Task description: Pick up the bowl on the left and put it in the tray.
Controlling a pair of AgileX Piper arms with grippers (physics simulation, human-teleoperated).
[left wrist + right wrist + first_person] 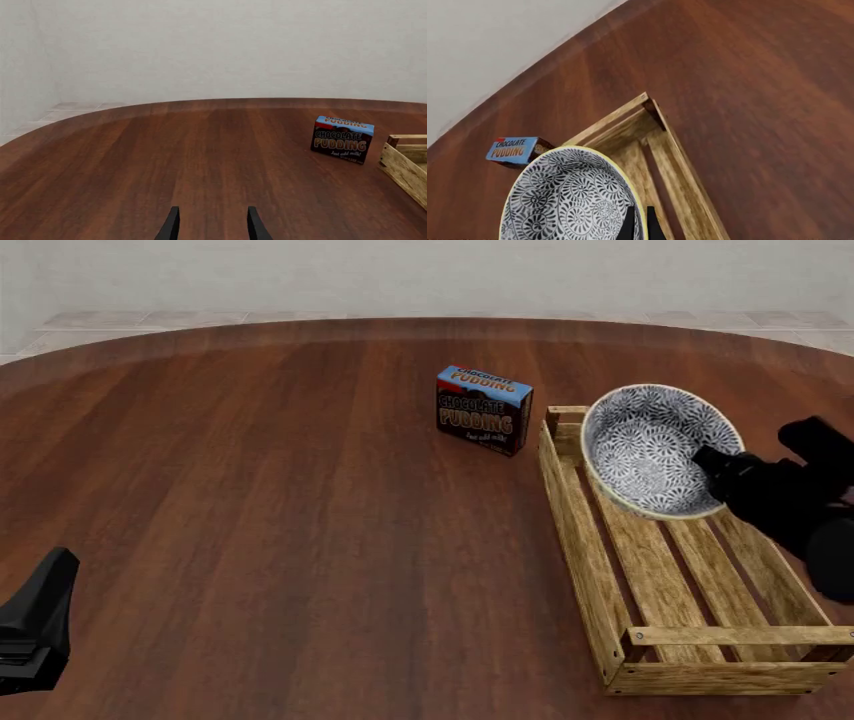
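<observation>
The bowl (657, 450) hangs tilted over the far end of the tray (627, 570), its patterned inside turned toward the camera, and the right gripper (711, 466) has it by the near right rim, fingers (629, 226) pinched together across that pale edge, one inside the bowl, one outside. Whether the bowl's base already touches the slats is hard to tell from the front view; it looks just above them. What matters for the set-down: the tray runs long from near to far, the bowl sits over its far end just inside the raised bar, so from here the drop looks close to straight down. The pudding box (483, 408) stands just beyond the tray's far left corner, apart from the bowl. The left gripper (212, 226) is well away at the near left of the table (267, 520), fingers parted and holding nothing, so the right arm is plainly the one placed to finish.
</observation>
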